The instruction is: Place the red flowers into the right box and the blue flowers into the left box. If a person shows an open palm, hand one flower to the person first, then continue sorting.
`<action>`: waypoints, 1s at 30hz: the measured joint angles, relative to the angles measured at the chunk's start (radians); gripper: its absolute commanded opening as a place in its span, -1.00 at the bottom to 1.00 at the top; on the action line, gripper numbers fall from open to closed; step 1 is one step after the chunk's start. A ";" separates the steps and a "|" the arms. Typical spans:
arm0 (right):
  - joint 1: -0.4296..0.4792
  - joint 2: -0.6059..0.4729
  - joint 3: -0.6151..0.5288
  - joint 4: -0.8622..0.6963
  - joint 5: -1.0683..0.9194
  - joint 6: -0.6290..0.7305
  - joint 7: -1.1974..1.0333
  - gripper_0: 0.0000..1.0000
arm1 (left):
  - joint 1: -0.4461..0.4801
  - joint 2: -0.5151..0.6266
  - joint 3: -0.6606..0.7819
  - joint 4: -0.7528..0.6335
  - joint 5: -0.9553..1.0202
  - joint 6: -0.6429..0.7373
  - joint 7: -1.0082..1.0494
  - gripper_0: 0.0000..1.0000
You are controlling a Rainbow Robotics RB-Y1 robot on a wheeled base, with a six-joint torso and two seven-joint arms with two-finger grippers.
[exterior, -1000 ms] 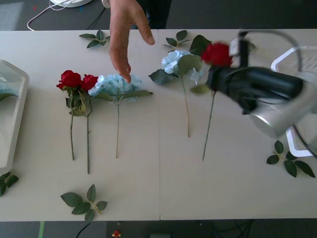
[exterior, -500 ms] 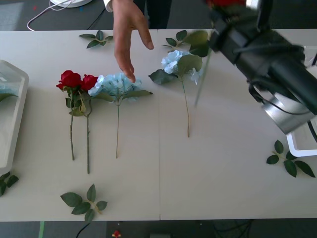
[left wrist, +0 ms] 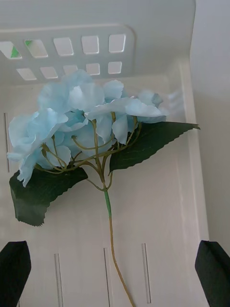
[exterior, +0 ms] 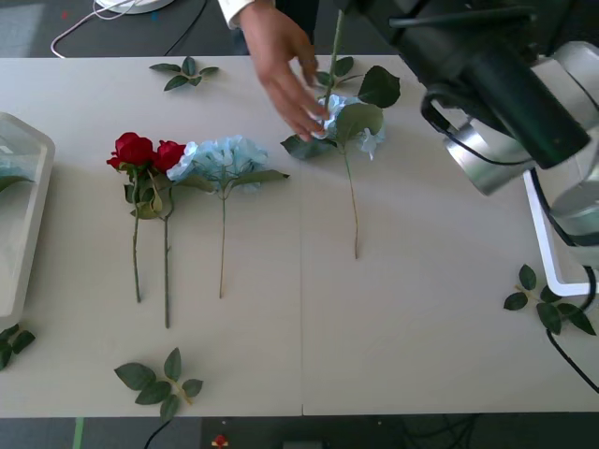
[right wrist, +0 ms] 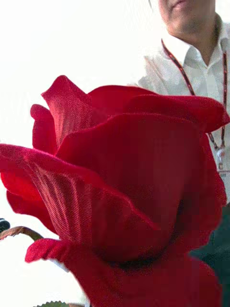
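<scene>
Hand-over under way: my right pincer (exterior: 354, 7), at the top edge of the front view right of centre, is closed on the red rose (right wrist: 120, 192). The bloom stands close before the right wrist camera, and the rose's stem (exterior: 333, 47) hangs down from the pincer toward the worktop (exterior: 421, 327). A second ago this rose hung low over the worktop at right of centre. It has since been carried up and toward the far side, where a person in a white shirt stands.

The person's hand (exterior: 288, 70) has moved too, from above the left blue flower (exterior: 220, 159) to upper centre. Its fingertips are now just beside the hanging stem and over the right blue flower (exterior: 348, 117). I judge that the rose goes to the person first and the right box (exterior: 552, 271) must wait. Whether the hand has yet touched the stem I cannot tell.

My left pincer (left wrist: 115, 273) hangs wide open over the left box (exterior: 23, 234), where a sorted blue flower (left wrist: 81, 120) lies flat on the floor of the box.

Left to sort on the worktop are two red roses (exterior: 145, 152) at centre left, touching the left blue flower, and the right blue flower under the hand.
</scene>
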 measured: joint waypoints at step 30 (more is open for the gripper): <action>-0.040 0.034 0.031 0.100 0.045 -0.026 0.000 1.00 | 0.000 0.000 0.000 0.000 0.000 0.000 0.000 1.00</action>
